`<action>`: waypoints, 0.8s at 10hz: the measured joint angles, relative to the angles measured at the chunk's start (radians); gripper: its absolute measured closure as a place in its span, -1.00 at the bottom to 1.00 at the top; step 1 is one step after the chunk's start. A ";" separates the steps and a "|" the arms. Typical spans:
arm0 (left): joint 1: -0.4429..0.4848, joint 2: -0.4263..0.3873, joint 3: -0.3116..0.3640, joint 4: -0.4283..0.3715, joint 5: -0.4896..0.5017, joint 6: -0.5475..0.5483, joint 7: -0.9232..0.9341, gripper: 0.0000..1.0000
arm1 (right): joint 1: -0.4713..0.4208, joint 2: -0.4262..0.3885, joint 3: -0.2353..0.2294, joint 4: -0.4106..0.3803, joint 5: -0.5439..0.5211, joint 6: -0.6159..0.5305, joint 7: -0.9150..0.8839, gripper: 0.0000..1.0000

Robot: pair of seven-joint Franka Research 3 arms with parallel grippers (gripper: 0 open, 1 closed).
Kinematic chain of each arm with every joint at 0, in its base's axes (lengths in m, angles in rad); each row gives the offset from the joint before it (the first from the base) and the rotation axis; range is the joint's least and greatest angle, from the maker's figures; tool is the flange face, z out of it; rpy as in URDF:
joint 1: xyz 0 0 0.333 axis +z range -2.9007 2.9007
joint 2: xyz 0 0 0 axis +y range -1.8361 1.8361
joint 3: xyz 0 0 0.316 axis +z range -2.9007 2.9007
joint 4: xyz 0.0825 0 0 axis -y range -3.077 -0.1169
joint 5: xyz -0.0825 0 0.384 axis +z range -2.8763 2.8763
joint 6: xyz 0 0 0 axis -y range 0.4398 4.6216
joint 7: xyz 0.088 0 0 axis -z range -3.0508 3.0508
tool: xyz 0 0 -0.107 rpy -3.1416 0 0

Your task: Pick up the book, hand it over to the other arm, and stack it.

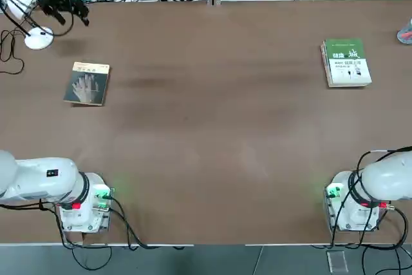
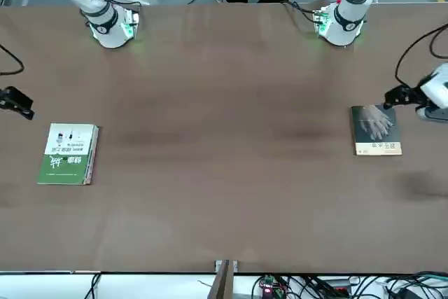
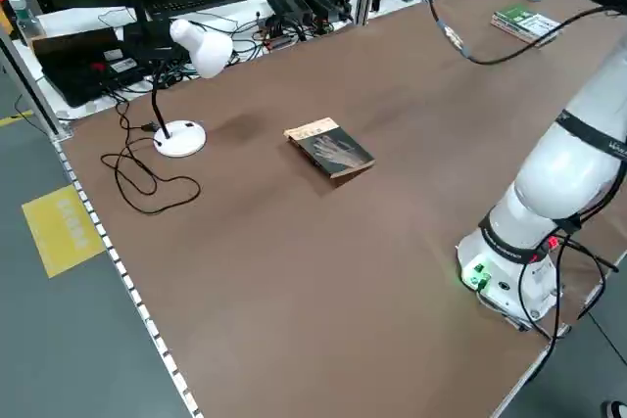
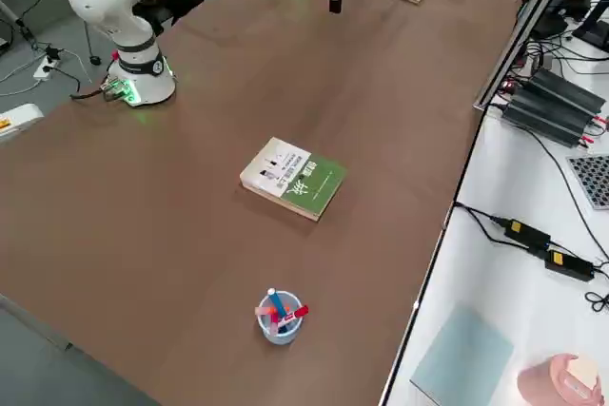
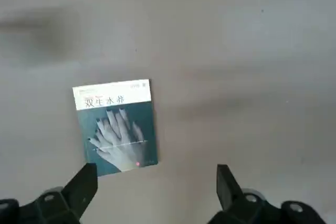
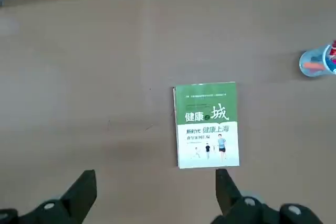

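Nothing looks done yet: the book [image 1: 87,84] lies flat and untouched on the counter [image 1: 212,133] at the top view's left, far from the green-and-white book [image 1: 346,62] at right, while the left gripper [image 5: 156,184] and right gripper [image 6: 156,187] both hover with jaws apart, so pickup, handover and stacking remain.

Wide bare stretch across the middle of the table [image 1: 212,133], nothing to block a pass. Obstacles hug the edges: the book [image 1: 87,84] and lamp [image 1: 37,38] near the far-left corner, green book [image 1: 346,63] and pen cup [image 4: 279,317] toward the far-right corner.
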 joint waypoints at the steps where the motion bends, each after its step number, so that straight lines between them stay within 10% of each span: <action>1: 0.000 -0.022 0.000 -0.056 0.000 0.033 0.000 -1.00 | 0.000 -0.002 0.000 0.000 0.000 -0.007 0.000 -1.00; 8: 0.070 -0.067 -0.001 -0.241 0.000 0.110 0.131 -1.00 | 0.002 -0.002 0.000 -0.014 0.000 -0.027 0.060 -1.00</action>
